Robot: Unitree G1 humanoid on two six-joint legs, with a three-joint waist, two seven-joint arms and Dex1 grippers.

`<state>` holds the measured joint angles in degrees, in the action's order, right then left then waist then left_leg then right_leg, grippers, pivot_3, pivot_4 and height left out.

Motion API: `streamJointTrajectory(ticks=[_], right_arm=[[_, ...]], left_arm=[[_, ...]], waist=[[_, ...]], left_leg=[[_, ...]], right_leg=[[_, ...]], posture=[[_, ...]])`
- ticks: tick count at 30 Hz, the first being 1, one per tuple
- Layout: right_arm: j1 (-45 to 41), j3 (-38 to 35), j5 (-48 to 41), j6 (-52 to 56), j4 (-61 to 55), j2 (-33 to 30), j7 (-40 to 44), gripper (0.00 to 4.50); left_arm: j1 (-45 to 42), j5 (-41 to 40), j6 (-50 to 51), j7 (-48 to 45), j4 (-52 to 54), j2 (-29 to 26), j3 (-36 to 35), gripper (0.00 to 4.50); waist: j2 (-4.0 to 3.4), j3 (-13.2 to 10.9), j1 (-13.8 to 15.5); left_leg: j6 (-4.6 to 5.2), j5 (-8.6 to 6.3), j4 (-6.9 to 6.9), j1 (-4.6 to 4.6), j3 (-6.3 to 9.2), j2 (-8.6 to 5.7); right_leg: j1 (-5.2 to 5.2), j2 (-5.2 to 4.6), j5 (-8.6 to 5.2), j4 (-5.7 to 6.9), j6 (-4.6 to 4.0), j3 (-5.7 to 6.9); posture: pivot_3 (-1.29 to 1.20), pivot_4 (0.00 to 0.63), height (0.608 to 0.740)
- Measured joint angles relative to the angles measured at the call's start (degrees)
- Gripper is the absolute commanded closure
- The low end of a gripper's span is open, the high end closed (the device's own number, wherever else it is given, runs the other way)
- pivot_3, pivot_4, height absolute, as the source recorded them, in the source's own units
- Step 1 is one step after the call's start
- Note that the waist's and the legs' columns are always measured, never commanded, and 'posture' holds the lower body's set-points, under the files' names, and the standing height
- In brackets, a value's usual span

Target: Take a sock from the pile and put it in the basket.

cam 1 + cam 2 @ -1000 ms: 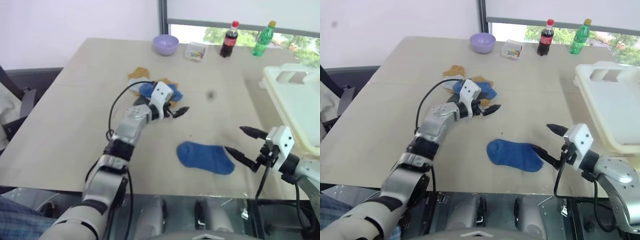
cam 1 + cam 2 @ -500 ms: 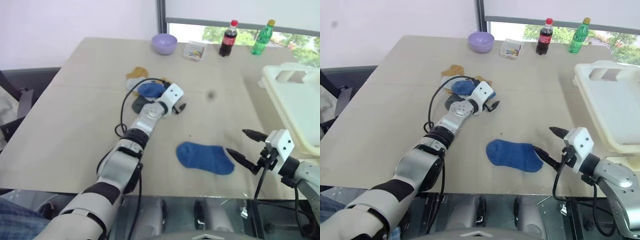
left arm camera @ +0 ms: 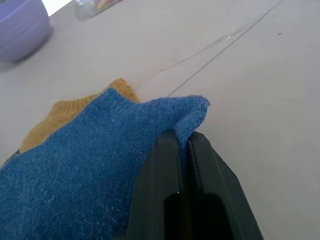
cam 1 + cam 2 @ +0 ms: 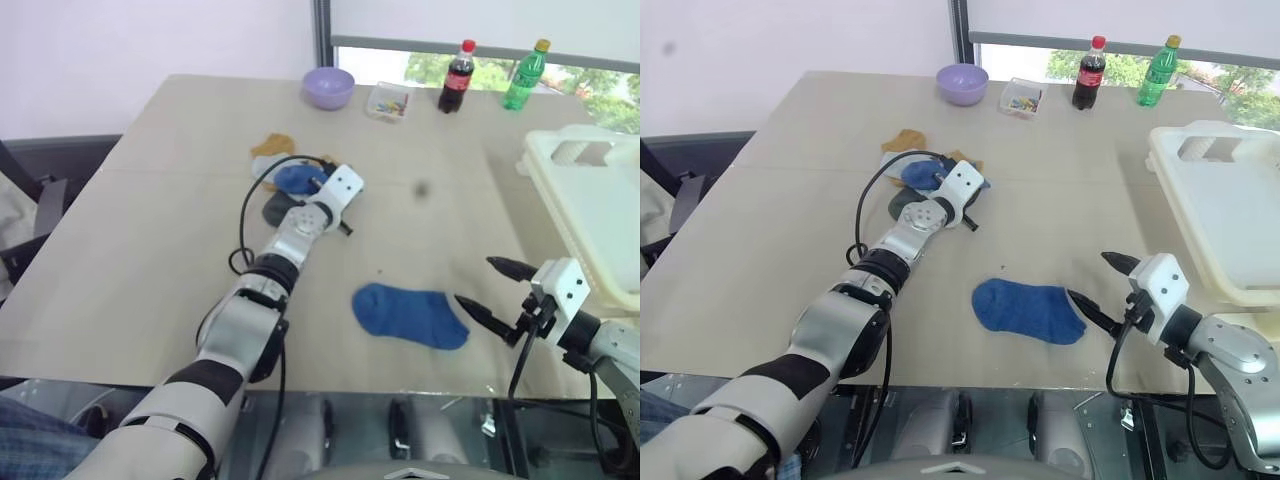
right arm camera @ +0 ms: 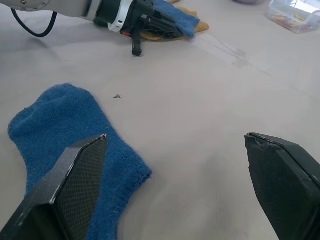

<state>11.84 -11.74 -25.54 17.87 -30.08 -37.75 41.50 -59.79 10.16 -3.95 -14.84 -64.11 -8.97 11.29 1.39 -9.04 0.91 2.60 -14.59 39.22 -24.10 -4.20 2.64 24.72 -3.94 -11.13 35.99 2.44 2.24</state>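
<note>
Expect the blue sock (image 3: pixel 90 165) at the 3 o'clock edge of the pile (image 4: pixel 290 175) on the bench (image 4: pixel 150 260) to be light, limp and drapey: your left tool (image 3: pixel 182 145) is pinched shut on its folded edge, your right tool (image 4: pixel 490 290) spread wide, empty.

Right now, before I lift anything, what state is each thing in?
left gripper: shut on the edge of a blue sock in the pile
right gripper: open, holding nothing
loose blue sock: flat on the table, apart from the pile
basket: upright, no sock visible inside
cola bottle: upright, capped
green bottle: upright, capped
</note>
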Motion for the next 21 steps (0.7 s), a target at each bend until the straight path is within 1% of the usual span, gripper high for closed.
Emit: streamJointTrajectory(ticks=[7,9,10,12,13,14,21], right_arm=[[0.0,0.1,0.7,-0.6,0.1,0.0,0.3,0.0],[0.0,0.1,1.0,-0.7,0.2,0.1,0.3,0.0],[0.0,0.1,1.1,-0.7,0.2,0.2,0.3,0.0],[0.0,0.1,1.3,-0.8,0.2,0.3,0.3,0.0],[0.0,0.1,1.6,-0.9,0.4,0.5,0.4,0.0],[0.0,0.1,1.7,-0.9,0.4,0.5,0.4,0.0],[0.5,0.1,2.7,-1.9,1.4,0.6,0.6,0.0]], left_arm=[[0.0,-0.2,-0.5,0.1,0.8,0.4,-1.8,4.4],[0.0,-0.5,-0.5,-0.5,1.0,0.4,-2.2,3.77],[0.0,-0.7,-0.5,-0.8,1.1,0.4,-2.4,3.6],[0.0,-0.7,-0.5,-1.0,1.3,0.3,-2.4,2.72],[0.0,-0.6,-0.5,-0.9,1.3,0.3,-2.4,2.2],[0.0,-0.5,-0.6,-0.9,1.2,0.3,-2.4,2.1],[0.0,-0.2,-0.7,-0.9,1.2,1.0,-2.4,2.1]], waist=[[0.0,0.0,0.0],[0.0,0.0,0.0],[0.0,0.0,0.0],[0.0,0.0,0.0],[0.0,0.0,0.0],[0.0,0.0,0.0],[0.0,0.0,0.0]], left_leg=[[0.0,0.0,0.0,0.0,0.0,0.0],[0.0,0.0,0.0,0.0,-0.01,0.0],[0.0,0.0,0.0,0.0,-0.01,0.0],[0.0,0.0,0.0,0.0,-0.01,0.0],[0.0,0.0,0.0,0.0,-0.01,0.0],[0.0,0.0,0.0,0.0,-0.01,-0.01],[0.0,0.0,0.0,0.0,-0.01,-0.01]], right_leg=[[0.0,0.0,0.01,0.0,-0.01,0.0],[0.0,0.0,0.03,0.0,-0.05,0.0],[0.0,0.0,0.03,0.0,-0.05,0.0],[0.0,0.0,0.04,0.0,-0.05,0.0],[0.0,0.0,0.04,0.0,-0.05,0.0],[0.0,0.0,0.04,0.0,-0.04,0.0],[0.0,0.0,0.04,0.01,-0.05,0.0]], posture=[[0.0,0.15,0.736],[0.0,0.15,0.736],[0.0,0.15,0.736],[0.0,0.15,0.736],[0.0,0.15,0.736],[0.0,0.15,0.736],[0.0,0.15,0.736]])
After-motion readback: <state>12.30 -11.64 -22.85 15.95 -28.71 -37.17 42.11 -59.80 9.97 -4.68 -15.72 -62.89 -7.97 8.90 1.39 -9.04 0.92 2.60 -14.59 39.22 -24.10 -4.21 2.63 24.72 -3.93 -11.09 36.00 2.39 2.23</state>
